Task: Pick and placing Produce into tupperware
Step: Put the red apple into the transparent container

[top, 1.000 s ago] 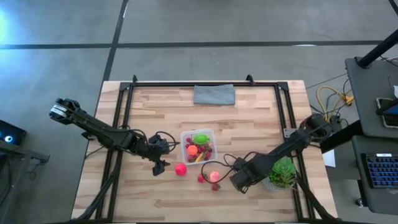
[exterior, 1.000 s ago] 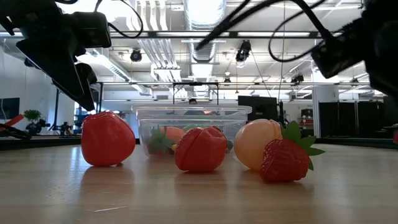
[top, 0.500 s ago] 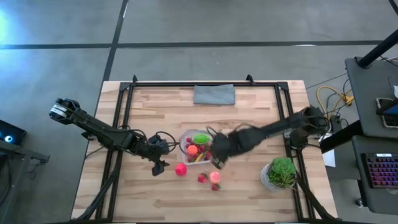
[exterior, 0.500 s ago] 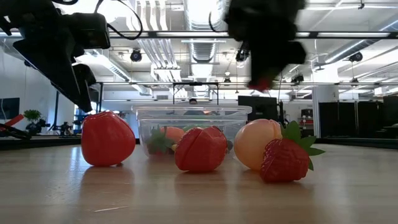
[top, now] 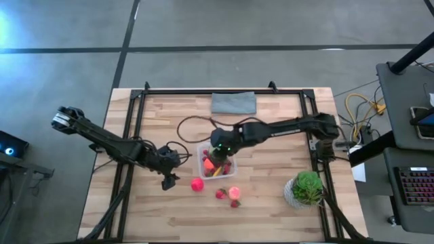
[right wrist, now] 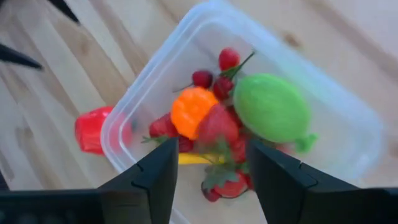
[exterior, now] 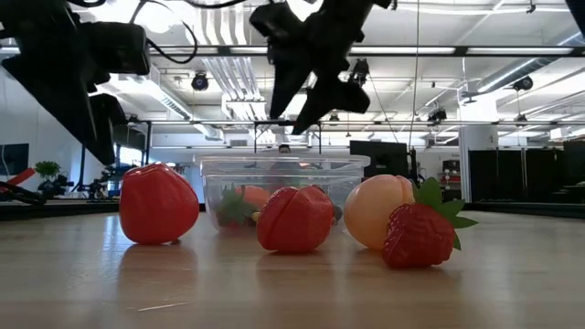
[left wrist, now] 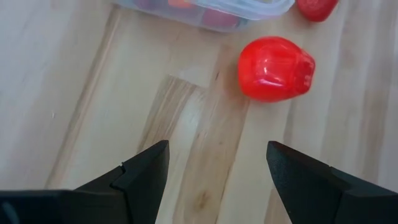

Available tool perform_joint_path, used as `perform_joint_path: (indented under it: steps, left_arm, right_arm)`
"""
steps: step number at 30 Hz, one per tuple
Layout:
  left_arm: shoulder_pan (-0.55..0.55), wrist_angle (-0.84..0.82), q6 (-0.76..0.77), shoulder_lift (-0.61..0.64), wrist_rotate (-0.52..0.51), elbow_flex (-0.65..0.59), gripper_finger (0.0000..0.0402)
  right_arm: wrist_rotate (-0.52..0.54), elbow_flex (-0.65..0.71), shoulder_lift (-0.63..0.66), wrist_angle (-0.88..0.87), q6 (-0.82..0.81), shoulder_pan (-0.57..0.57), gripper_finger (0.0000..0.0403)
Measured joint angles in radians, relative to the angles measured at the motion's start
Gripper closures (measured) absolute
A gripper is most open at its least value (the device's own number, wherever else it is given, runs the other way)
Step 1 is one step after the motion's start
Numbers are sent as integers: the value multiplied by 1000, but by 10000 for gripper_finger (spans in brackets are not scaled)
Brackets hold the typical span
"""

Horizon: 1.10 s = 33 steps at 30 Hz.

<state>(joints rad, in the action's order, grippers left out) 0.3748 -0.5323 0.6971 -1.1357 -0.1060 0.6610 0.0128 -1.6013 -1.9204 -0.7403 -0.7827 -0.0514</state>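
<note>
The clear tupperware (top: 232, 169) stands mid-table and holds a green ball (right wrist: 270, 106), an orange ball (right wrist: 189, 109), strawberries and small dark-red berries (right wrist: 227, 59). My right gripper (top: 218, 147) hangs open just above it, fingers pointing down at the contents, nothing between them. On the bare wood near the box rest a pink-red fruit (top: 196, 184), a red fruit (top: 220, 194), a peach ball (top: 234, 192) and a strawberry (top: 235, 202). My left gripper (left wrist: 217, 180) stands open over the table left of the pink-red fruit (left wrist: 275, 68), clear of it.
A folded grey cloth (top: 234, 103) lies at the far edge. A leafy potted plant (top: 307, 188) stands at the near right corner. Black frame rails (top: 135, 122) run along the table's sides, and a dark cable loops beside the box.
My right gripper has swung from the near right, beside the plant, up and toward the table's left and far side, to a place over the tupperware. Half a second ago a small red thing showed at its fingertips; now none shows there.
</note>
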Motion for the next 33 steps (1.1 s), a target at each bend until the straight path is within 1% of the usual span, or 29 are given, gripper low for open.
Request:
perform_joint_path:
  steps: [4,7,9,13,15,18,21,23,26,31,33]
  left_arm:
    - [0,0,0,30,-4,-12,146]
    - [0,-3,-4,40,-6,-15,146]
    - [0,1,-8,40,-6,-16,146]
    - [0,40,-28,35,-6,-16,146]
    - [0,66,-46,24,-6,-16,146]
    - [0,88,-129,3,-5,-16,146]
    - [0,103,-217,-14,-4,-13,146]
    - [2,114,-294,-21,-3,-1,146]
    - [17,117,-405,-25,0,15,146]
    - [52,139,-416,-25,77,20,146]
    - [73,139,-413,-26,88,20,146]
  right_arm:
    - [-9,-34,-57,-5,-7,-8,203]
    - [-6,-66,-68,-4,-18,-10,187]
    - [30,-93,-67,-8,-22,-15,178]
    - [175,-144,-31,-63,-28,-35,166]
    - [260,-160,0,-123,-24,-55,162]
    - [404,-164,48,-221,-21,-108,155]
    - [528,-163,80,-320,-39,-186,146]
    - [582,-163,98,-378,-84,-241,136]
    - [626,-163,110,-442,-196,-317,119]
    - [643,-162,109,-540,-406,-418,83]
    - [643,-162,109,-597,-483,-448,67]
